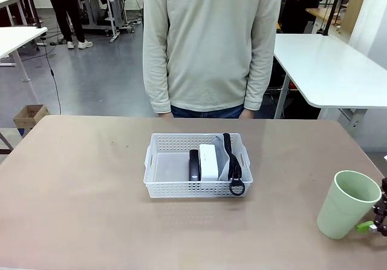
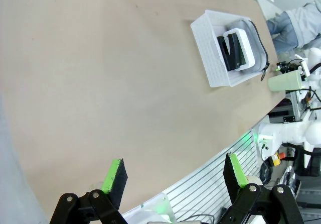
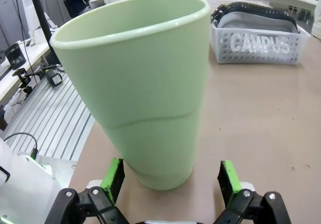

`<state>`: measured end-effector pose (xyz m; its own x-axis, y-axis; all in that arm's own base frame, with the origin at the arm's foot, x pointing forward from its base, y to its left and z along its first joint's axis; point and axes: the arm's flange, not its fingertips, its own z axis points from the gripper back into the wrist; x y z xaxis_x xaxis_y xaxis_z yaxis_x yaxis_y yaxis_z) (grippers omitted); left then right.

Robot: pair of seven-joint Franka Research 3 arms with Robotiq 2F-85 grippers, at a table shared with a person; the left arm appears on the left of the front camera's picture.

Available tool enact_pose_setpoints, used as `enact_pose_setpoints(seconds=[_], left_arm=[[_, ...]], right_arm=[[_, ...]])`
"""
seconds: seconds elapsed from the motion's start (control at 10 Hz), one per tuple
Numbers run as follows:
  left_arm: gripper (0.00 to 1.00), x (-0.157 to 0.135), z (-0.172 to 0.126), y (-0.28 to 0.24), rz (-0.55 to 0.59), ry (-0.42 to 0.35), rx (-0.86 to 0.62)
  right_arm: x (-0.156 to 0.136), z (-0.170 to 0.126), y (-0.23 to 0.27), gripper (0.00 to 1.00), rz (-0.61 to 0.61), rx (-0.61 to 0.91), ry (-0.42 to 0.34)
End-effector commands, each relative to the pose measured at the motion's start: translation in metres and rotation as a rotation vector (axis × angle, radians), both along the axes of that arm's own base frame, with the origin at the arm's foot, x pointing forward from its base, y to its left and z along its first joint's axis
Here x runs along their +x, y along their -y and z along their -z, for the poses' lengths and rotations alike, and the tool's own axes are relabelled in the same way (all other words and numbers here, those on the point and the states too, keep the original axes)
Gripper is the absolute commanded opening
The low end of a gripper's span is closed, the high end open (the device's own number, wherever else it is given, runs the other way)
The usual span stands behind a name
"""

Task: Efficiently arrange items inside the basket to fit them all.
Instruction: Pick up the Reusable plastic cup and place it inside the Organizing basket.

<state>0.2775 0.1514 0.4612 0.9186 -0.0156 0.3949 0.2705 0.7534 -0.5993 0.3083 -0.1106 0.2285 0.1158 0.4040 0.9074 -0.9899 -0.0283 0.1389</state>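
While standing upright at lower right of the front view, pale green cup (image 1: 352,203) sits just ahead of the spread green pads of the right gripper (image 3: 173,176), not gripped. Left gripper (image 2: 175,176) released, above bare table (image 2: 100,83). At frame centre, white basket (image 1: 163,167) holding black stapler (image 1: 194,164), white block (image 1: 209,161) and grey pouch (image 1: 225,158), packed rightward.

The basket (image 1: 158,161) has free room at its left; stapler (image 1: 194,164), block (image 1: 209,161) and pouch (image 1: 222,156) crowd the right.

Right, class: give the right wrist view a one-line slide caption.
Open right gripper just short of a green cup on the table, basket beyond.
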Motion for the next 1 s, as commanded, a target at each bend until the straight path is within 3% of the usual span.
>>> enact_pose_setpoints(seconds=[0.0, 0.7, 0.9], left_arm=[[1.0, -0.003, 0.002, -0.004, 0.021, 0.009, 0.004], [1.0, -0.003, 0.002, -0.004, 0.021, 0.009, 0.004], [1.0, -0.003, 0.002, -0.004, 0.021, 0.009, 0.004]], right_arm=[[0.002, 0.006, -0.012, 1.0, -0.017, 0.005, 0.028], [0.01, 0.009, -0.036, 1.0, -0.101, 0.216, -0.064], [0.01, -0.001, -0.039, 1.0, -0.054, 0.256, -0.063]])
